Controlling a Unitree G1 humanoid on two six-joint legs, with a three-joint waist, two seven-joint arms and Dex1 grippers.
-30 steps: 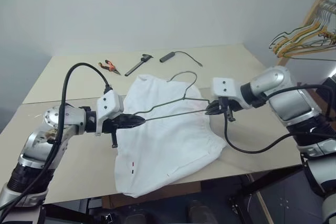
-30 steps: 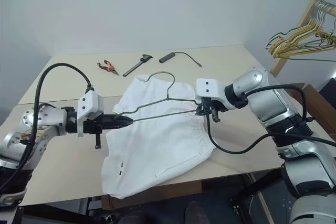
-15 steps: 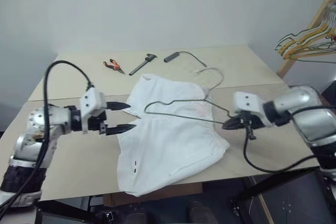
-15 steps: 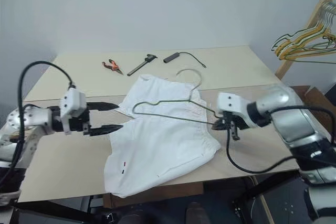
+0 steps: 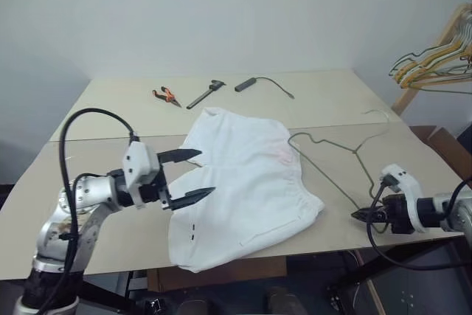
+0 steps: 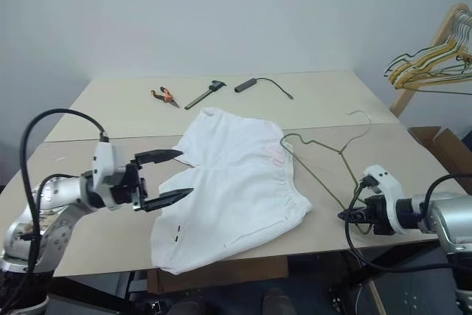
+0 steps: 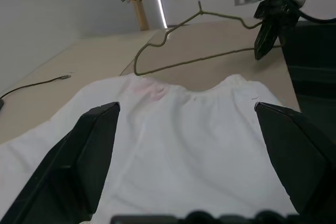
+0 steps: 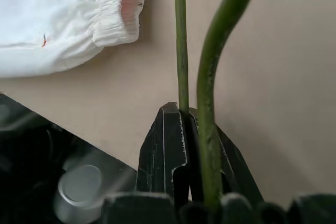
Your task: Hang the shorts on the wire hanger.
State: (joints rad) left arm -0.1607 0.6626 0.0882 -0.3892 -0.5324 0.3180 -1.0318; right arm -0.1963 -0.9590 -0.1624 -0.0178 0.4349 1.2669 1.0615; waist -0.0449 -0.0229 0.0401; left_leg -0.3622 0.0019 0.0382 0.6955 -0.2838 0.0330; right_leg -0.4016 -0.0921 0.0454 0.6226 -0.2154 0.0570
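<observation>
Shorts (image 5: 240,182) lie flat and unhung on the table (image 5: 332,101); the right gripper (image 5: 361,216), clamped on one corner of the wire hanger (image 5: 335,160), holds it just beside them, while the left gripper (image 5: 198,175) hovers wide open, empty.

Plain pale grey wall (image 5: 221,12). Two beige tables (image 5: 324,97) butted together. Wooden rack (image 5: 435,42) at right, carrying yellowish hangers (image 5: 435,64). Cardboard box (image 6: 435,145) beside it. Dark floor (image 5: 413,285) below.
</observation>
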